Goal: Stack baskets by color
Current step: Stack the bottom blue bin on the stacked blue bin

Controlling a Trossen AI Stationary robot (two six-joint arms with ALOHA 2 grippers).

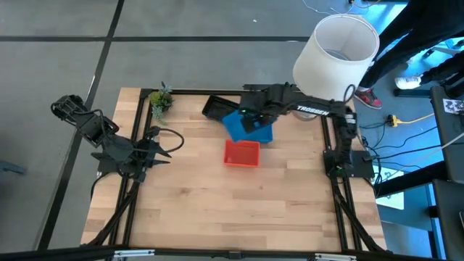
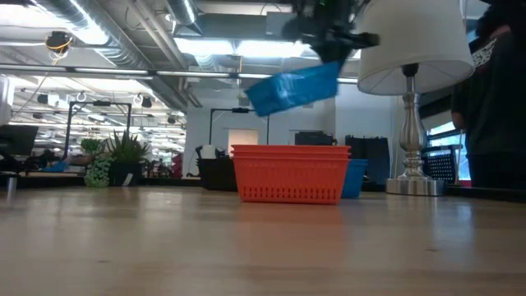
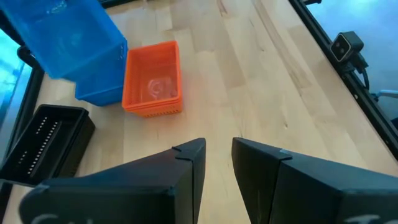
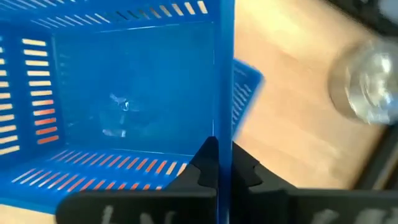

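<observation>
The right gripper (image 1: pixel 250 119) hangs above the far middle of the table (image 1: pixel 217 210), clamped on the wall of a lifted basket (image 2: pixel 294 89), which tilts in the air. Directly below it sits another basket stack (image 1: pixel 255 135), apparently partly under the lifted one. Just nearer than the claw stands a second stack (image 1: pixel 241 153); beyond it, toward the far edge, a third (image 1: pixel 217 106). The lamp (image 1: pixel 336 54) stands to its right, the plant (image 1: pixel 160 100) well to its left. The left gripper (image 1: pixel 174 146) waits farther left, over the table's left side.

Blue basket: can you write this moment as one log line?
right tool: shut on lifted blue basket | below: blue stack | left tool: idle
</observation>
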